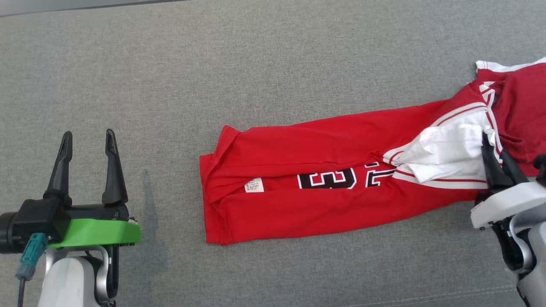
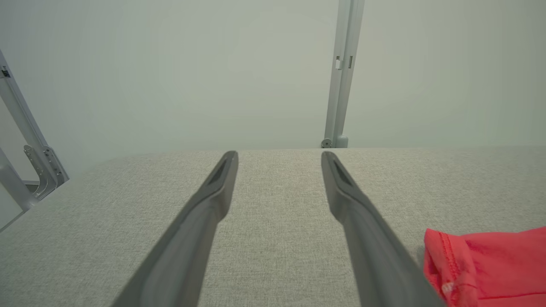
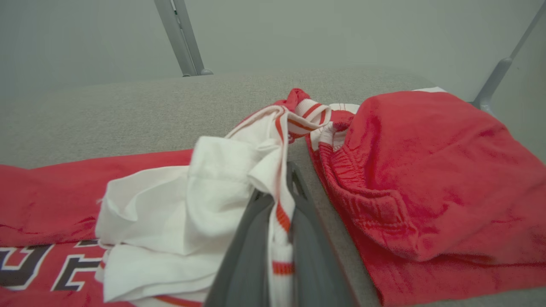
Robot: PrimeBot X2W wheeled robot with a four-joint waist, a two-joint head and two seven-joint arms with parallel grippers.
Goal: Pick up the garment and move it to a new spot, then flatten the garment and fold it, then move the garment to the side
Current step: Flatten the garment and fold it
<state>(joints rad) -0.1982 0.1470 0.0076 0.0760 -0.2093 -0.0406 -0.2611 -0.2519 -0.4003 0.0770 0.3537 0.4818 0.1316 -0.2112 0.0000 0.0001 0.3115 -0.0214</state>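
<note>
Lying across a grey surface (image 1: 170,76) of fine, matte weave, the garment (image 1: 307,149) is a red jersey of soft knit, folded lengthwise into a long band that runs from left of the middle of the head view to the right gripper. Its left end is a fairly square, hemmed edge. Its right end, beside a separate red garment, is bunched and crumpled, a rumpled white panel (image 1: 443,153) edged in red-and-white striped trim. Black numerals (image 1: 327,179) outlined in white show along the fold, partly hidden, and a small white tag (image 1: 254,185) sits near them toward the left end. The right gripper (image 1: 494,147) is at the bunched end, its two dark fingers pressed together on a strip of the striped trim, which the right wrist view shows running down between them, with the white panel heaped against one finger. The left gripper (image 1: 88,133) hovers over bare surface well to the left of the garment, fingers spread wide and holding nothing; in its wrist view the garment's red hem lies just beside one finger. Pale metal posts (image 2: 341,72) rise behind the surface's far edge.
</note>
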